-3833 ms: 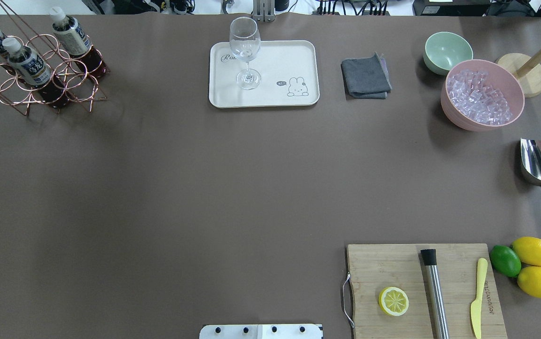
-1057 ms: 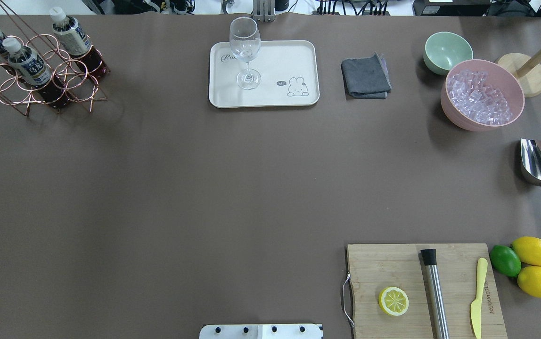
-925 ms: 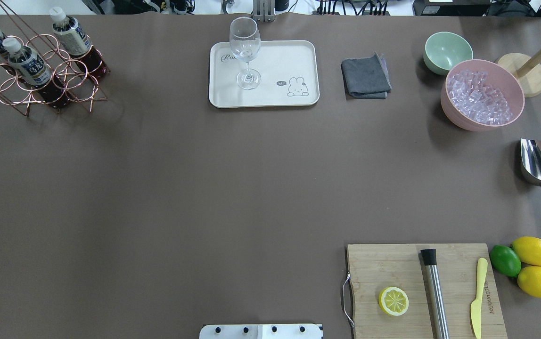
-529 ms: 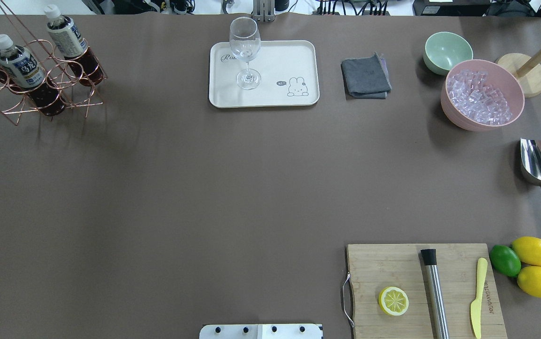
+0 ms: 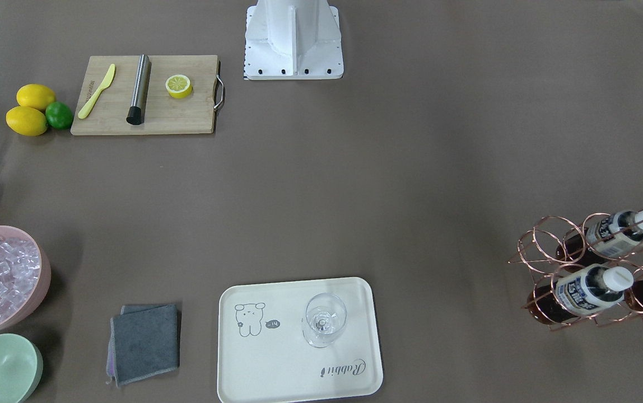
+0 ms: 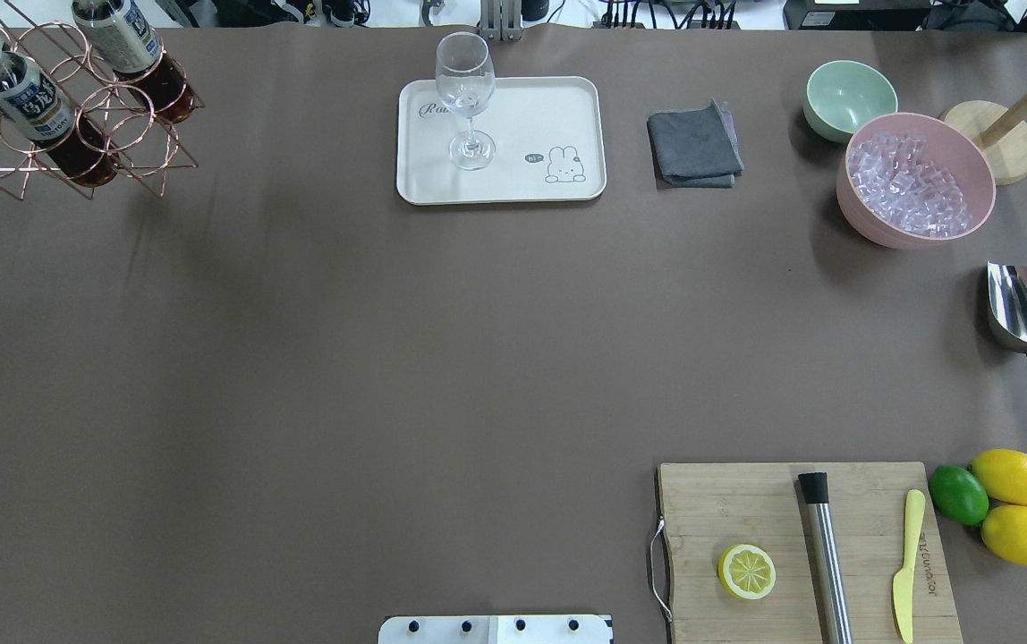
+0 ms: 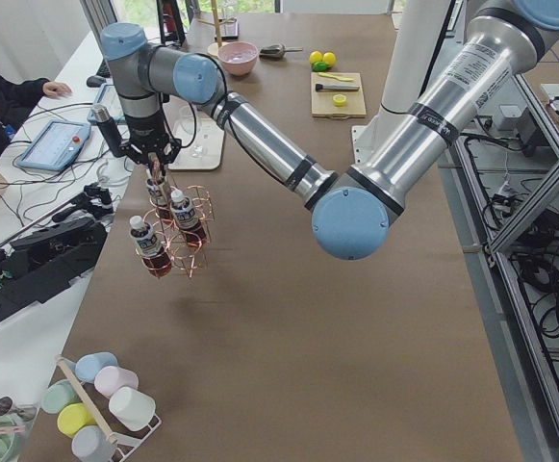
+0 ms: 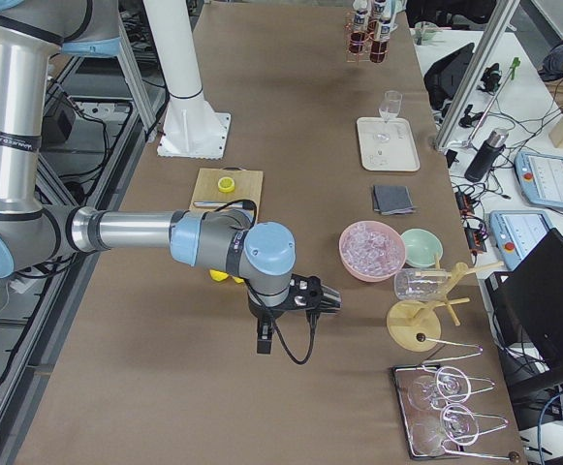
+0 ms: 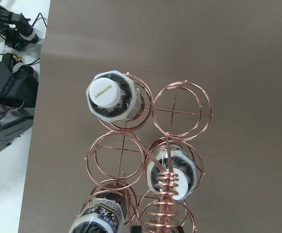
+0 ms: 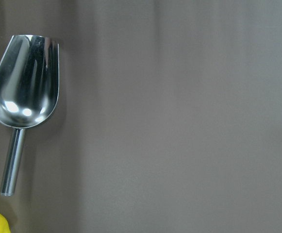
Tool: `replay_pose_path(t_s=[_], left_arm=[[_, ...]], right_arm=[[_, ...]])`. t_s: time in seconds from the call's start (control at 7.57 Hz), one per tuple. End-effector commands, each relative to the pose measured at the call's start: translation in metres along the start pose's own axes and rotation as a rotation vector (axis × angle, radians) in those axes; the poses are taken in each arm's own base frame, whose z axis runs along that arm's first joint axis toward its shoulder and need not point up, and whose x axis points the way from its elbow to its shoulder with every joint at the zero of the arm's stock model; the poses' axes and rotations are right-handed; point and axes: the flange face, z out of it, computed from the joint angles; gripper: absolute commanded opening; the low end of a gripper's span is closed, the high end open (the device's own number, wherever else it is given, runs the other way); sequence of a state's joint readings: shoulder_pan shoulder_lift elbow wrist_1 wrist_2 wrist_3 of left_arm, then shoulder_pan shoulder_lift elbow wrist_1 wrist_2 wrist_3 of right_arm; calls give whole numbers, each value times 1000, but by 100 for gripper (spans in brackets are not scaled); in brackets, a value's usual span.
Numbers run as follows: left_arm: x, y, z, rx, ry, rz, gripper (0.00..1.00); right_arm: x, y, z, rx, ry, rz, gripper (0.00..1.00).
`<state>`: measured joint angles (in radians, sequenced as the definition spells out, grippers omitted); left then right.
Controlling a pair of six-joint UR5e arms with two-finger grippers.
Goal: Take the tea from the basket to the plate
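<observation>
The basket (image 6: 75, 125) is a copper wire carrier at the table's far left and holds three tea bottles (image 6: 26, 98). It hangs tilted just above the table, as the exterior left view (image 7: 188, 241) shows. My left gripper (image 7: 151, 159) is shut on its twisted wire handle (image 9: 166, 194), right above the bottles (image 9: 110, 94). The cream plate (image 6: 522, 116) lies far centre with a wine glass (image 6: 466, 98) standing on it. My right gripper (image 8: 325, 298) hovers near the steel scoop (image 10: 24, 82). I cannot tell if it is open or shut.
A grey cloth (image 6: 694, 148), a green bowl (image 6: 849, 97) and a pink bowl of ice (image 6: 914, 179) lie right of the plate. A cutting board (image 6: 800, 546) with a lemon half, a muddler and a knife is near right. Lemons and a lime (image 6: 1005, 505) lie beside it.
The basket with its three bottles has risen off the table and shifted toward the far left corner in the overhead view. Nothing else has moved.
</observation>
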<state>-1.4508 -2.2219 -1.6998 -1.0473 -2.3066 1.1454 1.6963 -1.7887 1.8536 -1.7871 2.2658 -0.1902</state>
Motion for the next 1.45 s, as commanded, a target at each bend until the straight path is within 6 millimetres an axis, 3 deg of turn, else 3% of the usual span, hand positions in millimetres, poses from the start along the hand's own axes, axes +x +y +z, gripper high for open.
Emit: replay_pose_path(t_s=[0.0,0.13,0.4,0.53,0.66,0.79,0.93,1.06,1.19,1.32], left_arm=[[56,-26,-47,23,-38,-68,0],[75,-37,-53,41,-53,-76,0],[118,-74,-35,61,52,-42,0],[133,-87,-30,72,81,-20,0],[145,-103,-22,77,100,13,0],[154,-119,-9,83,134,-37,0],[179,-164,15,98,200,-11,0],[193,-194,17,107,217,11,0],[201,-211,11,120,224,-31,0],[210,-229,7,132,229,-21,0]], right_arm=[[3,2,1,-3,-1,9,100],[5,3,-1,3,-3,15,100],[-7,-5,-16,34,-12,38,100],[-19,-9,-13,34,-50,98,100],[-61,-22,-14,20,-61,94,100],[-104,-48,-29,39,-53,172,100],[-134,-62,-35,47,-55,180,100],[-146,-67,-36,46,-76,165,100],[-163,-78,-40,47,-108,170,100],[-193,-93,-42,38,-121,186,100]])
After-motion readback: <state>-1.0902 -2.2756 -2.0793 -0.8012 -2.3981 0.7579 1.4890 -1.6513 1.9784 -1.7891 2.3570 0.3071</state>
